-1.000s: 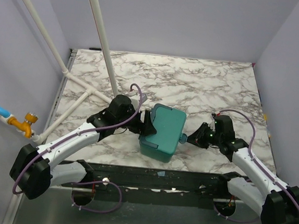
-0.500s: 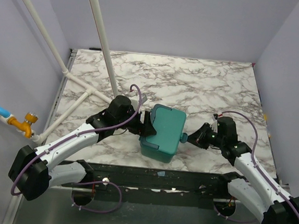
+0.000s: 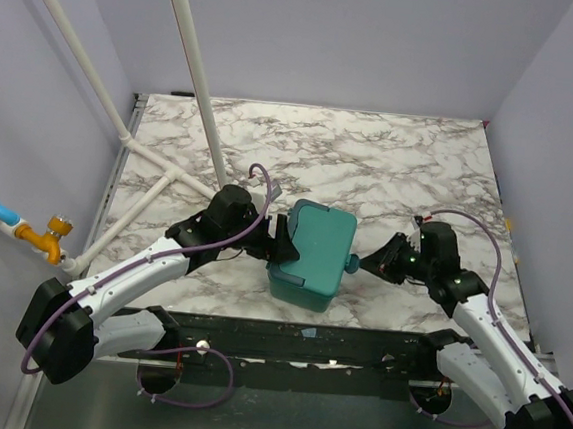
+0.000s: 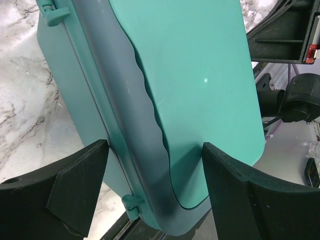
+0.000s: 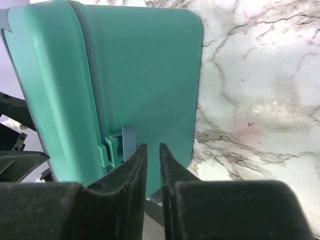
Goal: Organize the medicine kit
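Teal plastic medicine kit [image 3: 311, 254] is seen closed, lid down, on the marble table [image 3: 371, 162], at the near edge midway between the two arm bases. The left gripper [image 3: 277, 242] is placed at the kit's left side; in the left wrist view its fingers [image 4: 75, 185] are spread wide, straddling the lid seam, and contact with the plastic cannot be confirmed. The right gripper [image 3: 354, 264] is placed at the kit's right side, fingers [image 5: 127, 170] pressed nearly together with only a thin slit between them, nothing pinched, tips just in front of the small latch [image 5: 115, 146] on the kit's side wall. The kit's long axis is seen running from the near table edge away toward the far wall, slightly tilted, so each gripper faces a long side. The latch lies straight ahead of the right gripper, which is judged the nearer one to it; the left gripper is judged to be bracing. Contents are hidden by the lid, so whether the kit is about to be opened or has just been shut cannot be told.
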Controlling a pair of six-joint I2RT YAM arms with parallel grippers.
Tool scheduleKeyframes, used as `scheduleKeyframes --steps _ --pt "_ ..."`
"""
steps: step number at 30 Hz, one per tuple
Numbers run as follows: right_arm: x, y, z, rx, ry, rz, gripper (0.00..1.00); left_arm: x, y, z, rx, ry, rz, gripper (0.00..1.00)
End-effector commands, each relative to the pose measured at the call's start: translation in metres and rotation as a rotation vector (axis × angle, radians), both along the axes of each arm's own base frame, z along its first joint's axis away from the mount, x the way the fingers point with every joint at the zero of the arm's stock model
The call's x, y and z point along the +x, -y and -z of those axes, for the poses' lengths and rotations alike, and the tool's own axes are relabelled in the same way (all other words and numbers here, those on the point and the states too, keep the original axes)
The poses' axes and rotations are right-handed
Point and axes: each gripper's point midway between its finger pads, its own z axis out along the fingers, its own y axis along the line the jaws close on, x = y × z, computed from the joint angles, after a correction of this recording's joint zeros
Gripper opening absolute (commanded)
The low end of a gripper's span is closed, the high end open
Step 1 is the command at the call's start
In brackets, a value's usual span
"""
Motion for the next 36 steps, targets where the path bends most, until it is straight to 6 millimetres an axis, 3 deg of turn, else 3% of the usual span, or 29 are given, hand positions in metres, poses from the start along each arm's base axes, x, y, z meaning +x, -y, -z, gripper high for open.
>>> scheduleKeyframes --steps 1,7,14,36 --pt "-0.003 0.010 -0.002 -0.060 0.003 0.026 0.21 -0.001 0.002 0.002 -0.010 0.012 0.007 0.77" --pt "-0.004 0.020 -0.010 -0.075 0.026 0.088 0.26 -0.002 0.002 0.004 -0.010 0.011 0.016 0.77" --pt "-0.003 0.015 -0.019 -0.015 0.046 0.108 0.30 -0.003 0.002 0.004 -0.011 0.011 0.021 0.77" --pt "-0.010 -0.010 0.009 0.130 -0.002 0.022 0.35 -0.004 0.001 0.005 -0.007 0.009 0.024 0.77"
